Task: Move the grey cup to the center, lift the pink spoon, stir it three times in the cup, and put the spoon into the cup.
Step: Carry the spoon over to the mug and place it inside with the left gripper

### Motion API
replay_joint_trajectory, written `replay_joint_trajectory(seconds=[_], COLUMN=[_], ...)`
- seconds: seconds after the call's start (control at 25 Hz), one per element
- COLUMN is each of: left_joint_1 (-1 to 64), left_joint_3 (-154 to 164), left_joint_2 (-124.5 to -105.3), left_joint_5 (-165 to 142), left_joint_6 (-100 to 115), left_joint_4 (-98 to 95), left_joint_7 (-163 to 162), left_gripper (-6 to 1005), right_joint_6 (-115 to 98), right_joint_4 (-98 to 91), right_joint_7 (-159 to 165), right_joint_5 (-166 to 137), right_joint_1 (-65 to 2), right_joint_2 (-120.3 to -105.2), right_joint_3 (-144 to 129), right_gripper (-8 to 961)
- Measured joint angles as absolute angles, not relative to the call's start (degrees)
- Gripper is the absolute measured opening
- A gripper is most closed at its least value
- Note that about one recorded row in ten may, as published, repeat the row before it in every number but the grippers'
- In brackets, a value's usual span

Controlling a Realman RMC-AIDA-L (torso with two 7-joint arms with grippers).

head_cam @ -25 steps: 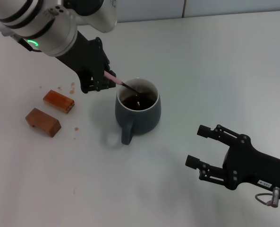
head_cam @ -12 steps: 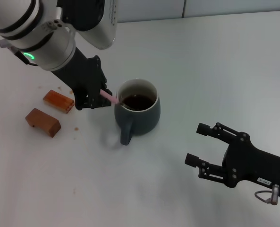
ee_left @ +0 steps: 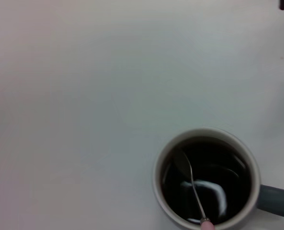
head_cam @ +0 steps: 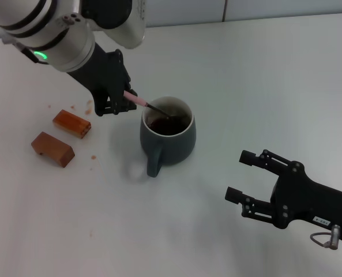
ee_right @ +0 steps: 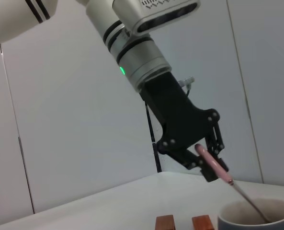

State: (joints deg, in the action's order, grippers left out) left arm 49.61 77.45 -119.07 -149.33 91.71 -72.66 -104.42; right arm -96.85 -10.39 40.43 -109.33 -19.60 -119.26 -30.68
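Mid-stir, judging by the layout. Left pincer (head_cam: pixel 126 99) pinching the pink spoon (head_cam: pixel 137 99) by the upper end of its pink handle, just beyond the far-left side of the grey cup (head_cam: pixel 168 137). Spoon's long axis slanted: handle high and outside the rim on the left-arm side, thin metal shaft running down over the rim, bowl sunk in the dark liquid toward the cup's middle. Same slant plain in the right wrist view, pink handle (ee_right: pixel 211 163) clamped between the black fingers (ee_right: pixel 215 143) and the shaft dropping into the mug (ee_right: pixel 256 216). From the left wrist view, bowl of the spoon (ee_left: pixel 192 182) lying near one inner wall, liquid glinting around it.

Cup upright near the middle of the tabletop (head_cam: pixel 263 75), handle turned toward the robot. Two brown blocks (head_cam: pixel 61 137) off to the left, well apart from the cup, with a few crumbs nearby.

Right pincer (head_cam: pixel 248 182) spread wide, holding nothing, parked low at the near right, well clear of the mug.

Likely next: circling the handle above the rim, then letting go so the spoon leans against the wall. Left arm clearly the nearer one.
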Motion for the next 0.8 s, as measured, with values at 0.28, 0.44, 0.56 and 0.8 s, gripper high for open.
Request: replay_joint_trajectory(seconds=[0.28, 0.44, 0.56, 0.8], left_joint_1=[50.0, 49.6, 49.4, 49.0], left_joint_3=[80.4, 81.3, 81.4, 81.2], left_joint_2=[-119.09, -119.09, -119.09, -118.92], left_joint_5=[-147.9, -147.0, -147.1, -150.0], left_joint_6=[90.9, 92.1, 93.1, 93.8], left_joint_4=[-72.7, -72.9, -73.1, -73.3], left_joint_7=[-104.6, -104.4, -104.3, -104.7], left_gripper=[162, 165, 167, 171], right_joint_6=[-96.8, -96.8, -96.7, -96.7], right_joint_4=[-10.3, -10.2, -10.2, -10.2], right_joint_7=[40.4, 40.4, 40.4, 40.4], right_joint_5=[-109.4, -109.4, -109.4, -109.4], right_joint_1=[-19.7, -19.7, -19.7, -19.7], right_joint_2=[-119.33, -119.36, -119.36, -119.36], right_joint_3=[-30.7, -30.7, -30.7, -30.7], right_gripper=[815, 815, 815, 815])
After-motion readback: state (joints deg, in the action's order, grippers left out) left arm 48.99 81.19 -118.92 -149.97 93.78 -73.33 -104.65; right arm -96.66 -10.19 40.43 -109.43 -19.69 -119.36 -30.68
